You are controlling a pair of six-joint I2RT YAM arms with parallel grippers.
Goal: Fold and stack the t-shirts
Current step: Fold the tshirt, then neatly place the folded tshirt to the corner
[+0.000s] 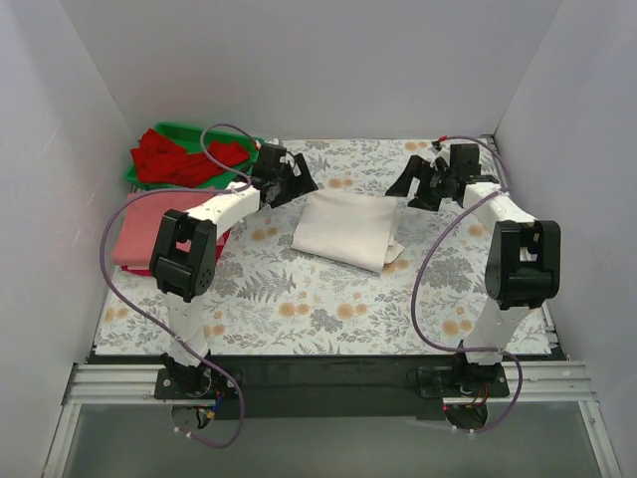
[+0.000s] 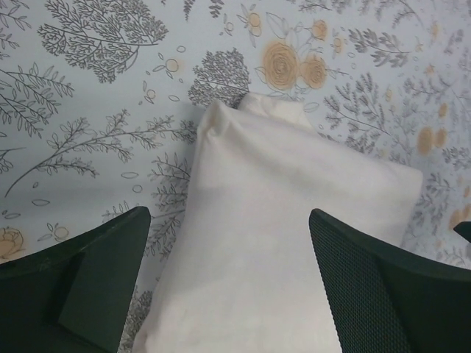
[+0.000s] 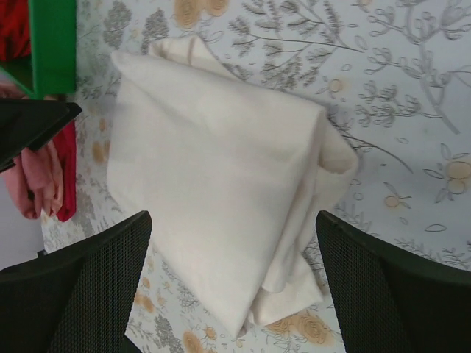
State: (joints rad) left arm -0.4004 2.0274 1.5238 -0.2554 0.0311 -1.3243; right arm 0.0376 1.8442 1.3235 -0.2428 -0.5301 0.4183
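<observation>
Item: cream-white folded cotton t-shirt [image 1: 343, 231], centre of the floral-print tablecloth [image 1: 318, 309]; layers loose at its 4 o'clock corner.
Left gripper [image 2: 228, 220]: jaws apart, empty, over the shirt's 10 o'clock edge.
Right gripper [image 3: 232, 220]: jaws apart, empty, at 2 o'clock.
Destination: probably the salmon-pink folded tee [image 1: 147, 227], 9 o'clock.
Recommendation: pinch every layer at both ends and lift level, so the fold holds.

Cream shirt [image 1: 346, 230], red shirts [image 1: 184, 157], green tray [image 1: 189, 129], grey-floral tablecloth [image 1: 328, 309].

Overhead and close wrist views share cream t-shirt [image 1: 346, 229].
</observation>
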